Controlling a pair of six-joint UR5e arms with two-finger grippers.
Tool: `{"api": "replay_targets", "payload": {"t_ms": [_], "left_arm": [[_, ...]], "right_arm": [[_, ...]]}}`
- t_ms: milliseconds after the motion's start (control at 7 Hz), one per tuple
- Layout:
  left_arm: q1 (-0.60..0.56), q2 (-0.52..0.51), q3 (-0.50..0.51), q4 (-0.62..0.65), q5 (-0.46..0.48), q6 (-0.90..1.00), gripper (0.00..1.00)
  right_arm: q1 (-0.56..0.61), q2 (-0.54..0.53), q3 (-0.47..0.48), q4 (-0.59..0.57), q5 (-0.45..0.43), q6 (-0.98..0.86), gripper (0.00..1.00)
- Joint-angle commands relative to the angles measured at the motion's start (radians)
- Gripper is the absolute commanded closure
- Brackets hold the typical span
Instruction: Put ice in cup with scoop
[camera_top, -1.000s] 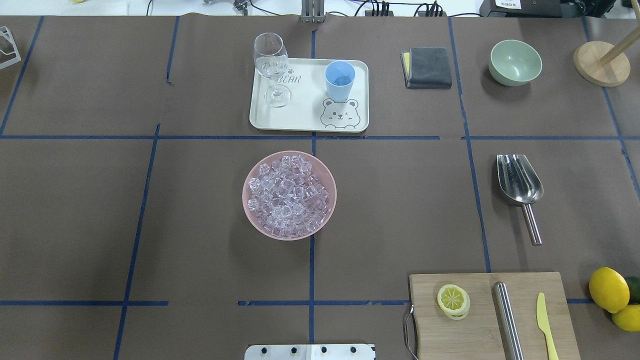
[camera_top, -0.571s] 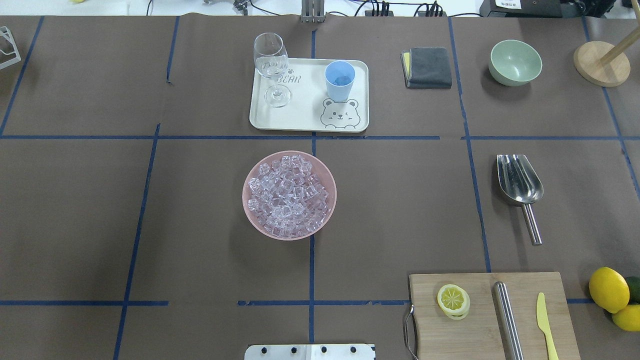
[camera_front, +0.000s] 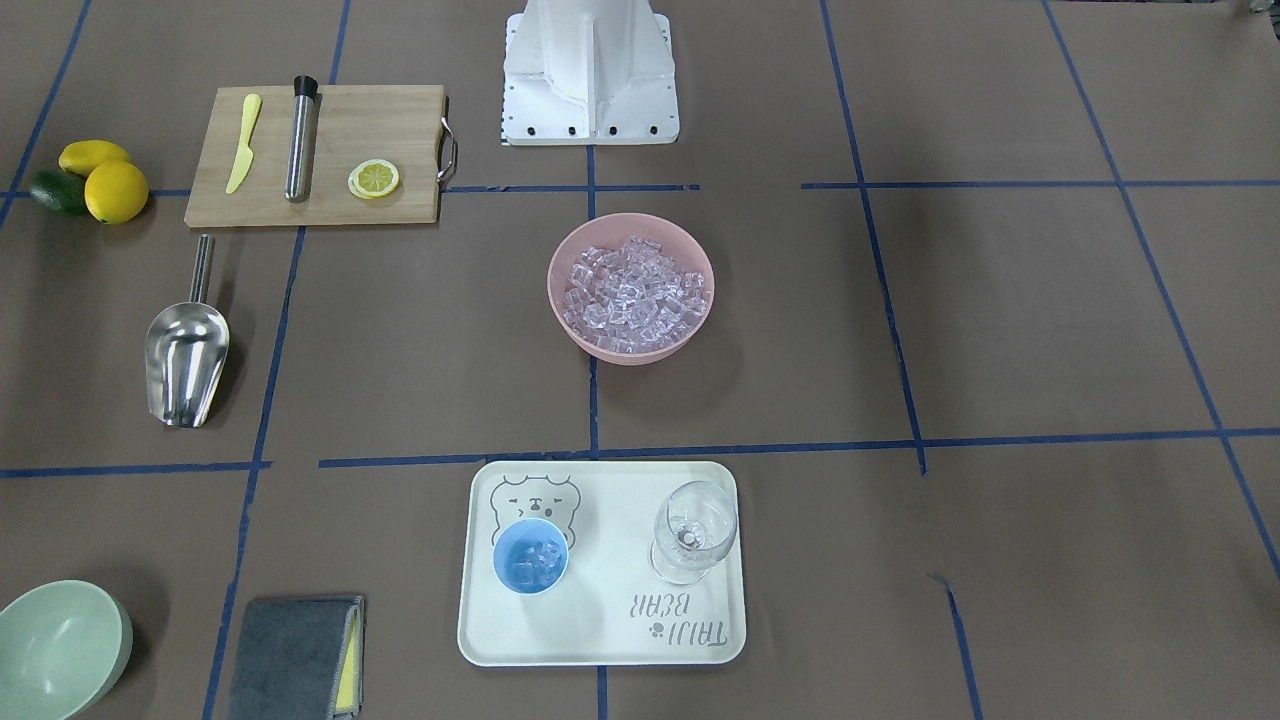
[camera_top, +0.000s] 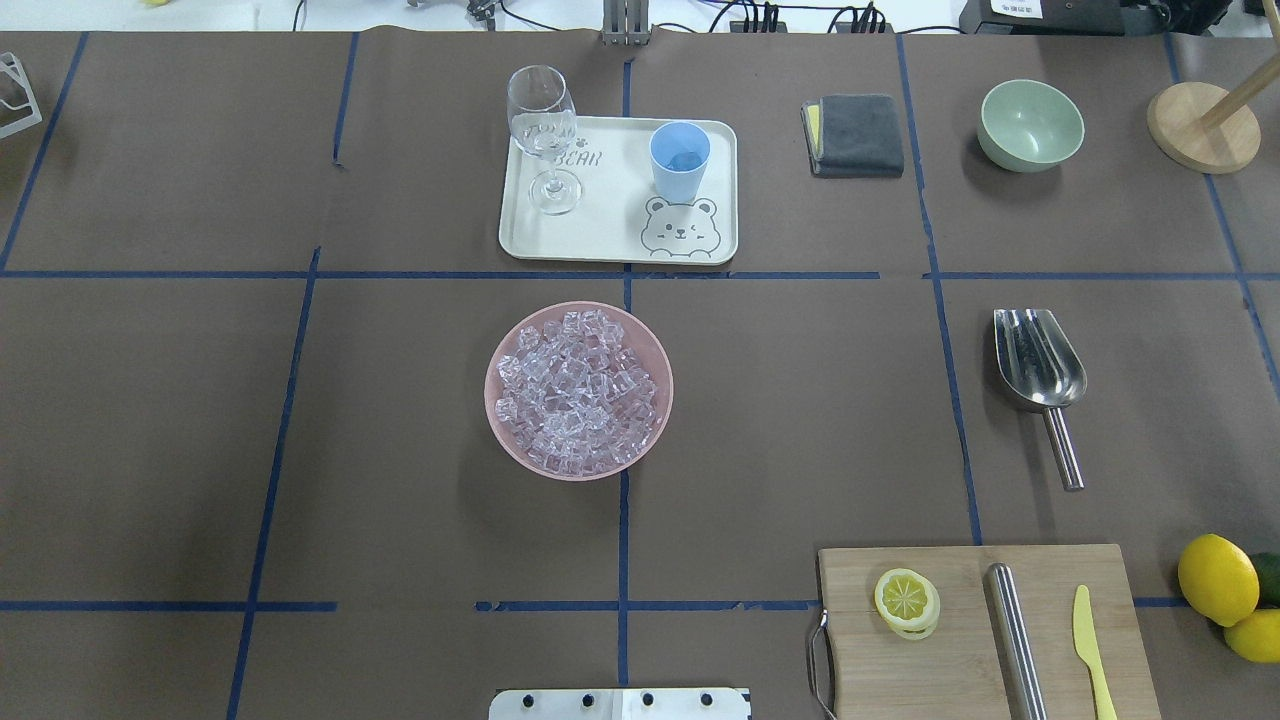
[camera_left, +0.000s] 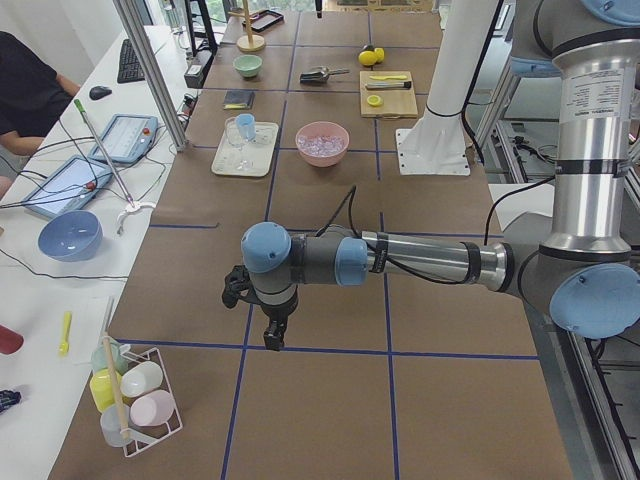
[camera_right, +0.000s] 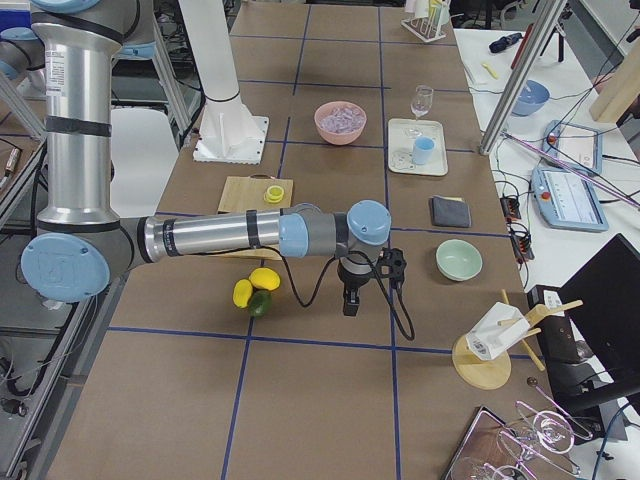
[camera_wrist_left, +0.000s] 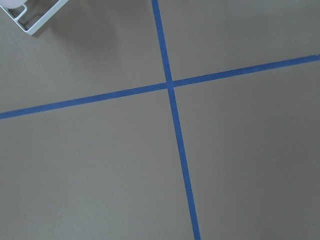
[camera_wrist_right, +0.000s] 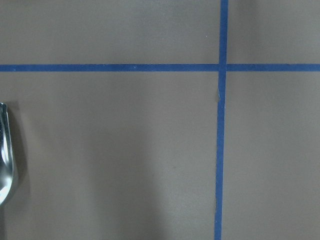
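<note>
The ice (camera_top: 578, 390) fills a pink bowl (camera_top: 500, 352) at the table's middle; it also shows in the front view (camera_front: 632, 285). The light-blue cup (camera_top: 680, 170) stands on a white tray (camera_top: 610, 235) and holds a few cubes (camera_front: 530, 562). The steel scoop (camera_top: 1040, 365) lies empty on the table's right side, handle toward the robot; it also shows in the front view (camera_front: 185, 355). A shiny steel edge (camera_wrist_right: 4, 160) shows in the right wrist view. My left gripper (camera_left: 272, 335) and right gripper (camera_right: 348, 303) hang over bare table far from these; I cannot tell whether they are open or shut.
A wine glass (camera_top: 543, 130) stands on the tray beside the cup. A cutting board (camera_top: 985, 630) carries a lemon slice, a steel rod and a yellow knife. Lemons (camera_top: 1218, 580), a green bowl (camera_top: 1030, 125) and a grey cloth (camera_top: 855, 135) lie on the right side.
</note>
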Motion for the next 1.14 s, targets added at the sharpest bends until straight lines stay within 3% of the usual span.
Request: {"api": "replay_targets", "payload": {"t_ms": [0,1000], "left_arm": [[0.012,-0.002,-0.009,0.081,-0.031,-0.003,0.00],[0.031,-0.030,-0.005,0.068,-0.028,0.002,0.00]], "right_arm": [[-0.001,0.005,-0.001,0.000,0.000,0.000,0.00],[-0.019,0.021,-0.001,0.000,0.002,0.000,0.00]]}}
